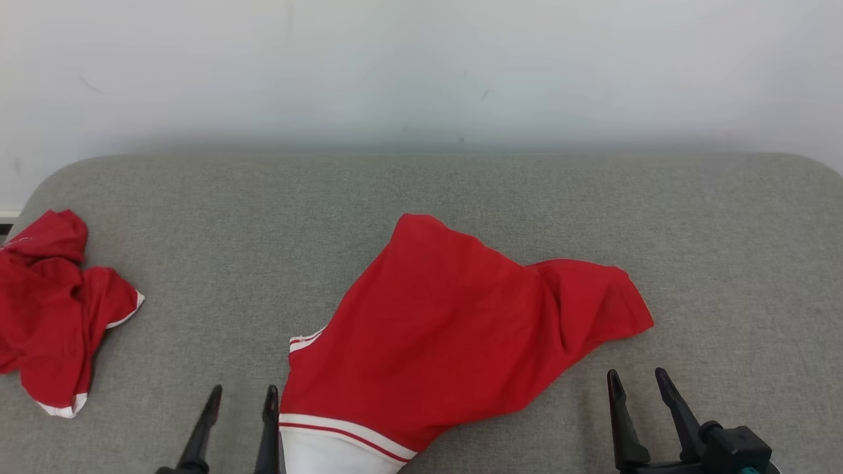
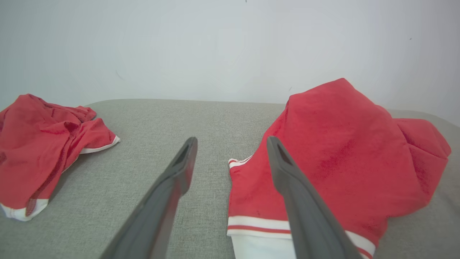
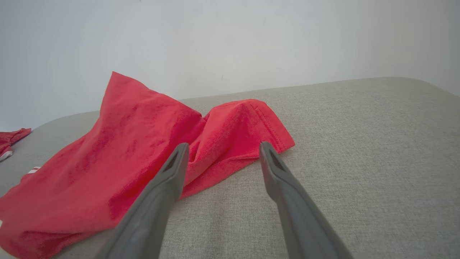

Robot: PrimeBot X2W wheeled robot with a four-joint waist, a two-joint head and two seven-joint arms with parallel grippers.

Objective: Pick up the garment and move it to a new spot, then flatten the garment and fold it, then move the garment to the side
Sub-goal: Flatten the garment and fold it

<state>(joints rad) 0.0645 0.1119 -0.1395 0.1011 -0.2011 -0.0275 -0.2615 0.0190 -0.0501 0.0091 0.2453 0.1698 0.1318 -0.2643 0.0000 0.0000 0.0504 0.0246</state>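
The garment (image 1: 454, 329) is cut off by the head view's bottom edge just right of the left gripper (image 1: 244, 393), whose body is lost below that same edge. In the left wrist view, part of the striped hem is hidden behind the right-hand finger (image 2: 302, 208). A second red garment (image 1: 46, 303), well left of the fingers, is clipped by the left edge; its kind cannot be told.

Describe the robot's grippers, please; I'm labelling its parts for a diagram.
Both the left gripper and right gripper have two long, slim, dark fingers tapering to narrow tips. Close up, the fingers look matte dark grey, with a recess near each tip. The right one's base is a black block with a teal spot.
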